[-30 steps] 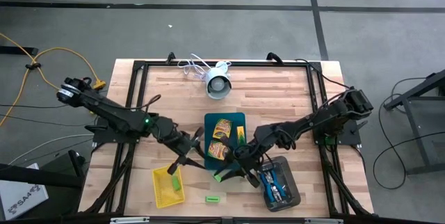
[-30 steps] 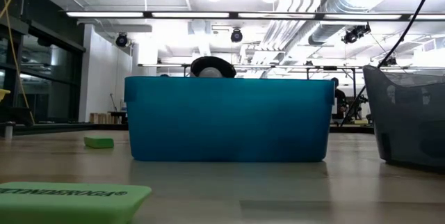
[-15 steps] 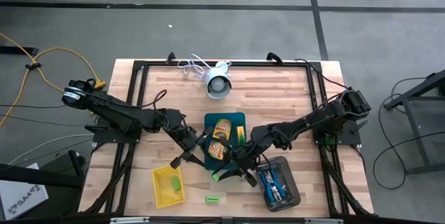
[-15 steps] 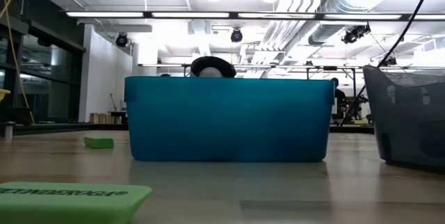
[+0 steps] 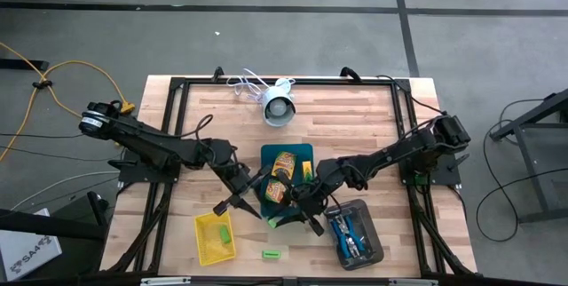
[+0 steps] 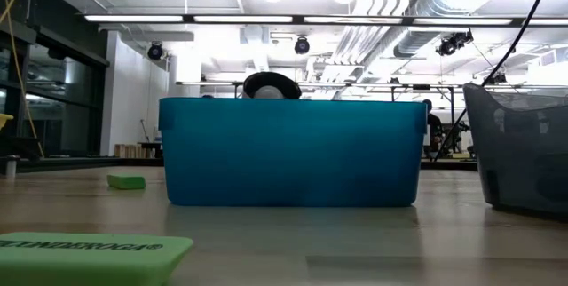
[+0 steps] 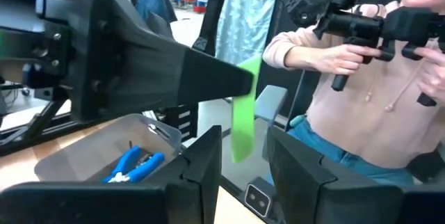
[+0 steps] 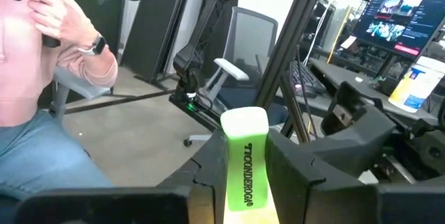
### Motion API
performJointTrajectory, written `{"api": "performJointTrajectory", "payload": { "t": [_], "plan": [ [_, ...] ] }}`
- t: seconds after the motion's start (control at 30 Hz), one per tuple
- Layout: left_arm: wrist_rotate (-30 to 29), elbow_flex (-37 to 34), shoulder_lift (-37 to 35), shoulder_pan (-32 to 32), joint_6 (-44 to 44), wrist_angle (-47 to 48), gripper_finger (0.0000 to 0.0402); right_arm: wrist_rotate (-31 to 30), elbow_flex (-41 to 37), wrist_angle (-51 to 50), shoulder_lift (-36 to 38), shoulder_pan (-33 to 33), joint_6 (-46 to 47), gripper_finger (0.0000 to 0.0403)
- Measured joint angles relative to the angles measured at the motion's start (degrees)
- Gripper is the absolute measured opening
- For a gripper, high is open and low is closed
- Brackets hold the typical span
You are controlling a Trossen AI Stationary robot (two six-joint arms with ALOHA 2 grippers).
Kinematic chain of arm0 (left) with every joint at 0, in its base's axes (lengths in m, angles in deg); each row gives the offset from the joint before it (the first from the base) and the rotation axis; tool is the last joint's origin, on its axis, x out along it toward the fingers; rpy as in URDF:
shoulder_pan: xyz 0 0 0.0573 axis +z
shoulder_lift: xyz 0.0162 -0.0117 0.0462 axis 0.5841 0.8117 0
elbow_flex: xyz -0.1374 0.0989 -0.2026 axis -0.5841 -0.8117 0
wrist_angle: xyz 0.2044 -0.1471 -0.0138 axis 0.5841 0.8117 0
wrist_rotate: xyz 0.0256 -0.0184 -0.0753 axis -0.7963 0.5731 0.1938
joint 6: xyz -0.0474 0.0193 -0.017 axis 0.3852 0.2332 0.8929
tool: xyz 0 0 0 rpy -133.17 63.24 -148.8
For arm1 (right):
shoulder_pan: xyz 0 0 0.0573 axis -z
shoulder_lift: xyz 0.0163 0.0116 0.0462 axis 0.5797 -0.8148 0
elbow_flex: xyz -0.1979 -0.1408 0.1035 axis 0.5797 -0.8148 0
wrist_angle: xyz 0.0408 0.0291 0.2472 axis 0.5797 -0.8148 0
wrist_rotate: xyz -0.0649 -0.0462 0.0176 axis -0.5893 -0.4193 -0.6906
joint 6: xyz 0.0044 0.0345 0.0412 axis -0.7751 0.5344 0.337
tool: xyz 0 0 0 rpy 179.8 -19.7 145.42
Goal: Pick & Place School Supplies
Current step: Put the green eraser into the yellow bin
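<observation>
Right now the right gripper (image 5: 286, 222) sits just near of the teal tray (image 5: 304, 151), its jaws shut on a green block (image 8: 245, 158). The right wrist view shows the block clamped between the two fingers (image 8: 208, 175), long axis standing upright across the fingertips, printed side facing the camera.

The left gripper (image 5: 232, 203) is close by on the left, near the tray's near-left corner, well within reach of the right one. In the left wrist view its jaws stand apart with nothing between them; the green block hangs right ahead of that gap, upright, held from above by the other arm's dark finger. So the two grippers both point toward the near side, angled inward, with the block's free end pointing down.

My read: either a hand-over to the left arm or a drop by the right. The yellow tray (image 5: 202, 242), which already holds one green block (image 5: 225, 232), lies left and near, closer to the left arm.

Other supplies:
- two orange boxes (image 5: 283, 162) lie in the teal tray
- blue pliers (image 5: 351, 235) lie in the grey tray (image 5: 377, 249), right of the grippers
- one loose block (image 5: 272, 254) rests on the surface (image 5: 204, 117) at the near edge, between yellow and grey trays

A person (image 7: 354, 106) sits at the near side of the table.
</observation>
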State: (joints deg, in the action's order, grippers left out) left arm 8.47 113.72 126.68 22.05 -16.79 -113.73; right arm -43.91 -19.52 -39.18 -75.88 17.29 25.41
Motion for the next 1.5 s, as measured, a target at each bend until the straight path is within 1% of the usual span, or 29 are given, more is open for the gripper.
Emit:
{"api": "performJointTrajectory", "payload": {
  "t": [0.87,0.93,1.13,1.3,1.5],
  "plan": [
    [-2.24,0.0,0.0,-0.29,-0.08,-0.03,0.0113,-0.33,0.0,-0.81,0.0,1.06,-3.67,0.0075],
    [-1.57,0.0,-0.02,-0.29,0.3,0.43,0.0113,0.39,0.0,-1.17,0.0,1.06,-3.67,0.0075],
    [2.96,0.0,-0.02,-0.21,0.06,0.67,0.0113,3.56,0.0,-1.25,0.0,1.01,-3.66,0.0075],
    [3.42,0.0,0.14,0.24,-0.02,-0.23,0.0113,4.09,0.0,-1.25,0.0,1.01,-3.89,0.0075],
    [3.3,0.0,1.38,0.85,0.31,-2.04,0.0113,4.14,0.0,-1.26,0.0,1.31,-6.67,0.0075]
  ]
}}
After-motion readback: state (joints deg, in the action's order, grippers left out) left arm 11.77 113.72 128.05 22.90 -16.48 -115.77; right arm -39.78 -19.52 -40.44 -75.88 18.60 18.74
